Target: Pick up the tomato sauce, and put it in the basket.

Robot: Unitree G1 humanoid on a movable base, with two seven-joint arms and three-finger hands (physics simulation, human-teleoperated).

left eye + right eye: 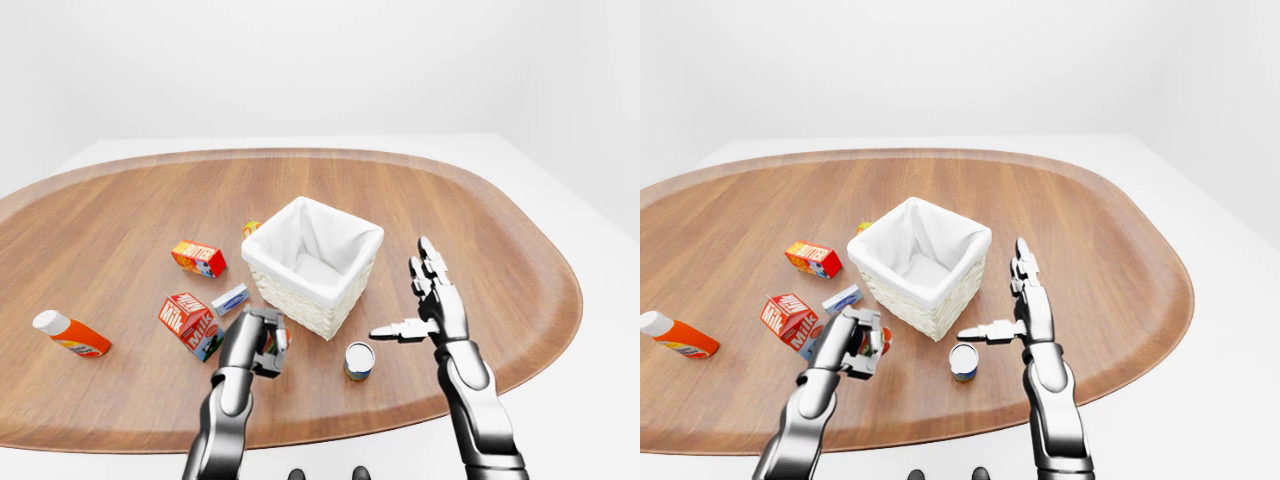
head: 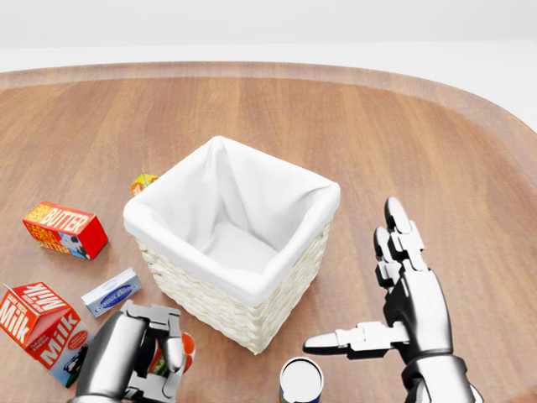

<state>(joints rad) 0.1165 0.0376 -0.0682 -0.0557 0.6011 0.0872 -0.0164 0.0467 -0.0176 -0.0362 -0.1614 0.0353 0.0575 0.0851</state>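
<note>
At the head view's lower left, the left hand (image 2: 138,357) is clenched around the red tomato sauce (image 2: 172,357), just beside the white basket (image 2: 235,302) at centre. At lower right, the right hand (image 2: 394,311) is spread, fingers released, above the tabletop (image 2: 419,134).

A broad oval table of reddish-brown wood grain (image 1: 150,210), with a darker raised rim, fills the room's middle. It stands on a plain white floor (image 1: 590,210). Pale, bare grey-white walls (image 1: 300,60) rise beyond its far edge under soft, even light.
</note>
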